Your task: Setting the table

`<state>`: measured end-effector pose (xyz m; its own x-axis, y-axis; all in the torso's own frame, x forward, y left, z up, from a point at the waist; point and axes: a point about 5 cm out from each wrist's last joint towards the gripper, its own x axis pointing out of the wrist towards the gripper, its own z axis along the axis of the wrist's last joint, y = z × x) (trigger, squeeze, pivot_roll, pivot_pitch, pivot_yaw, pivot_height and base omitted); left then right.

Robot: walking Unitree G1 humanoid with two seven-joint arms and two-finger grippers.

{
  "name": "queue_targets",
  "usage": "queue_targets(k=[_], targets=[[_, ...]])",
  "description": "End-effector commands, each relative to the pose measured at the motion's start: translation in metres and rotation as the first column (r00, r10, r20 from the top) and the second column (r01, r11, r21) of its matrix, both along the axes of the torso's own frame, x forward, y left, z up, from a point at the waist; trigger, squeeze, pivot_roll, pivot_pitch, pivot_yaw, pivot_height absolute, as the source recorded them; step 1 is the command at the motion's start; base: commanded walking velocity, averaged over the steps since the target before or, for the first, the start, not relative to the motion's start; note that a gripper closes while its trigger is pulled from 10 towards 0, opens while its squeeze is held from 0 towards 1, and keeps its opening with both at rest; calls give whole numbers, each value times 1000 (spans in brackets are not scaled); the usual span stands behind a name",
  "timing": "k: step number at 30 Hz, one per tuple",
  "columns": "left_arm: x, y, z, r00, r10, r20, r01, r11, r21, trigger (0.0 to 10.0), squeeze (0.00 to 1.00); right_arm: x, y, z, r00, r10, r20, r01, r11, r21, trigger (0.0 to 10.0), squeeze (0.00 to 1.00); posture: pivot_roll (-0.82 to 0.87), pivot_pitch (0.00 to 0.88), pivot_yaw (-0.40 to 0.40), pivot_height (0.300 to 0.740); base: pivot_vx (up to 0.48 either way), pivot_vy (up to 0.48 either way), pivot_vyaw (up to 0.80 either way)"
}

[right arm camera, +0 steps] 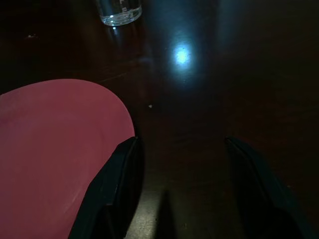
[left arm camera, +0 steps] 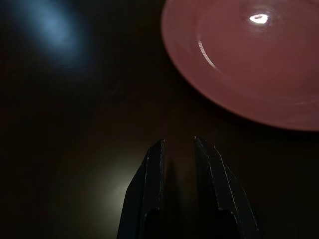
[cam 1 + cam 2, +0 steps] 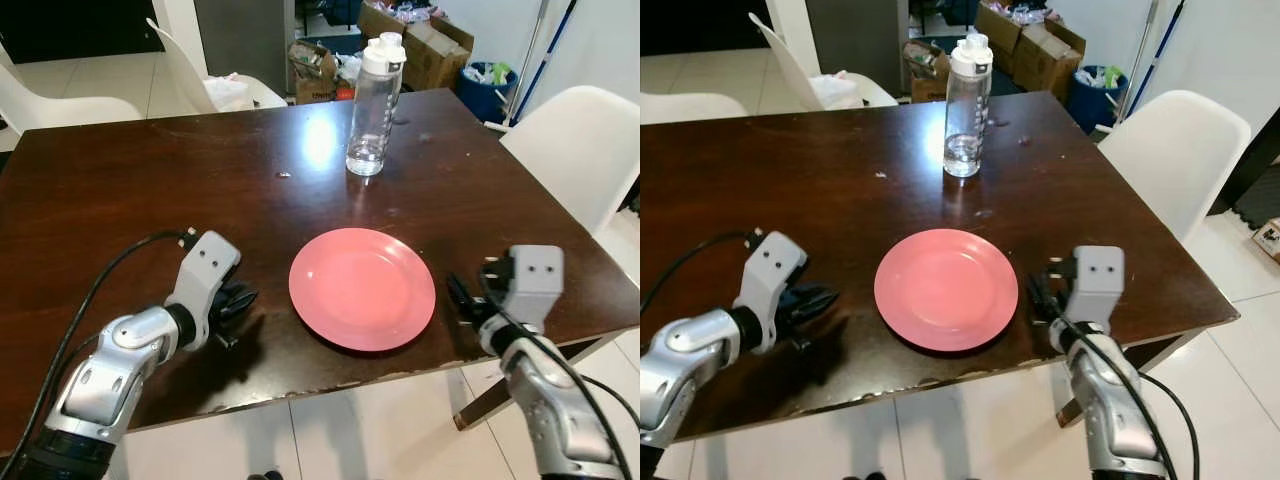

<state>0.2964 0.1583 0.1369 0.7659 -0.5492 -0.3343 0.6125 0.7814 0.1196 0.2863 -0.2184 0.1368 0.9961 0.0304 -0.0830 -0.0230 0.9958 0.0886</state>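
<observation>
The pink plate lies flat on the dark wooden table, between the two grippers and close to the table's near edge; it is round, plain and glossy, with a shallow raised rim and a bright spot of reflected light in the left wrist view, and nothing lies on it. No writing or brand shows on it. The left gripper sits low over the table just beside the plate's rim on the robot's left, apart from it, its two black fingers drawn nearly together with only a narrow slit between them and nothing held. The right gripper hovers at the plate's other side near the table's right edge, its fingers spread wide and empty; one finger reaches close to the rim, though whether it touches cannot be told. Bare tabletop lies ahead of both grippers, and the near table edge looks chipped and pale. Farther ahead of the grippers, well apart from the plate, a clear water bottle with a white cap stands upright, a little water in its base; faint marks on its wall are too small to read. White chairs stand around the table, and cardboard boxes and a blue bin sit on the floor beyond.
</observation>
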Motion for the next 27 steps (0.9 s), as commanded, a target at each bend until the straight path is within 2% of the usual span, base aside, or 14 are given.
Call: queue_targets(k=[1,5,9,13,18,19,20,22,27], targets=[[0,-8,-3,999,-24,-23,24,1000,3,10000,0,-2,-4,-4,1000,-17,-8,17,1000,24,10000,0,-64,88,105,740,0,0,0],[7,-25,-2,1000,-16,-21,16,1000,-19,10000,0,2,-4,-1,1000,2,31,-5,996,90,10000,0,-62,91,114,740,0,0,0],[21,-39,16,999,30,38,-25,993,-117,10000,0,9,0,5,996,49,75,-60,987,149,10000,0,-51,100,124,740,0,0,0],[25,-49,20,999,11,44,-5,992,-126,10000,0,16,5,8,993,72,92,-89,978,191,10000,0,-44,105,131,740,0,0,0],[24,-50,4,1000,-6,-13,5,996,-92,10000,0,22,8,10,990,69,121,-100,955,278,10000,0,-40,109,138,740,0,0,0],[20,-51,-3,998,-29,-50,24,995,-95,10000,0,23,8,11,988,67,139,-108,944,312,10000,0,-37,111,139,740,0,0,0],[10,-51,-19,989,-86,-123,76,993,-88,10000,0,22,6,15,983,58,175,-120,923,366,10000,0,-36,113,142,740,0,0,0],[7,-50,-25,984,-102,-144,91,992,-82,10000,0,22,4,16,981,54,187,-123,917,380,10000,0,-36,113,142,740,0,0,0],[4,-42,-50,981,-75,-178,84,996,42,10000,0,20,1,19,975,57,214,-138,911,388,10000,0,-39,114,147,740,0,0,0]])
